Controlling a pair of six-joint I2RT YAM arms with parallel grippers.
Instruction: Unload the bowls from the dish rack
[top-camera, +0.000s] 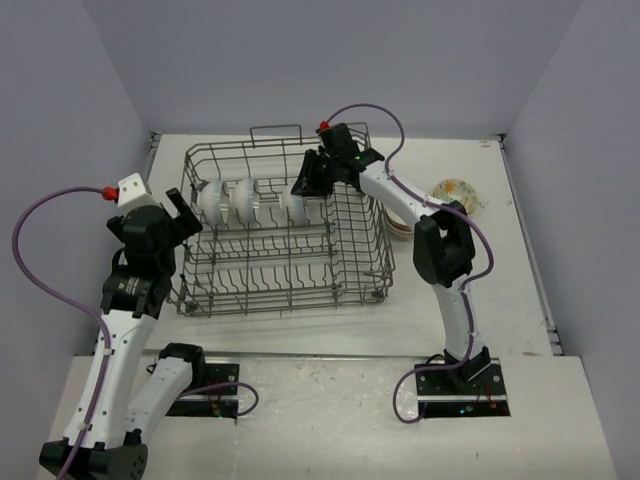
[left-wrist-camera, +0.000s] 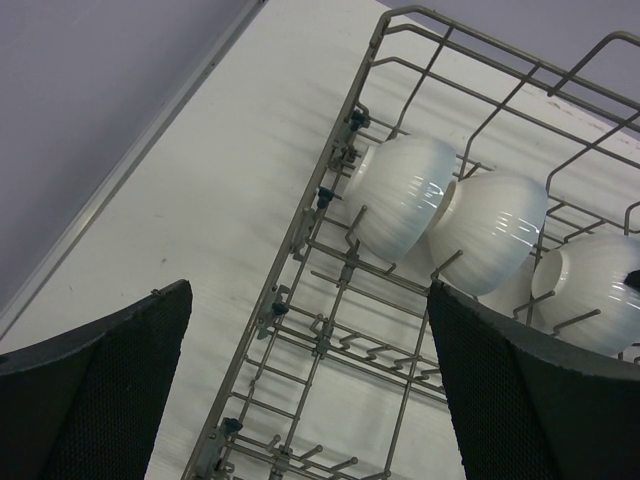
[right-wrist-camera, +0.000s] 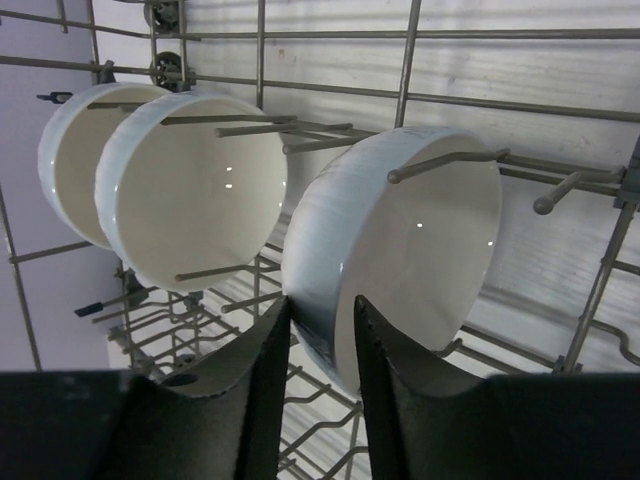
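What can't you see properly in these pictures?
Top view: the right arm covers part of the tan bowl stack beside the grey wire dish rack; count unclear.
Left wrist view: the picture edge and a finger of the left gripper cut off the rightmost white ceramic bowl.
Right wrist view: unclear whether the right gripper squeezes that bowl's rim.

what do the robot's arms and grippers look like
The left arm and right arm are white tubes with black joints. A purple cable loops along each, with a red cap at the wrist. The left gripper and right gripper are black, with tapered fingers.
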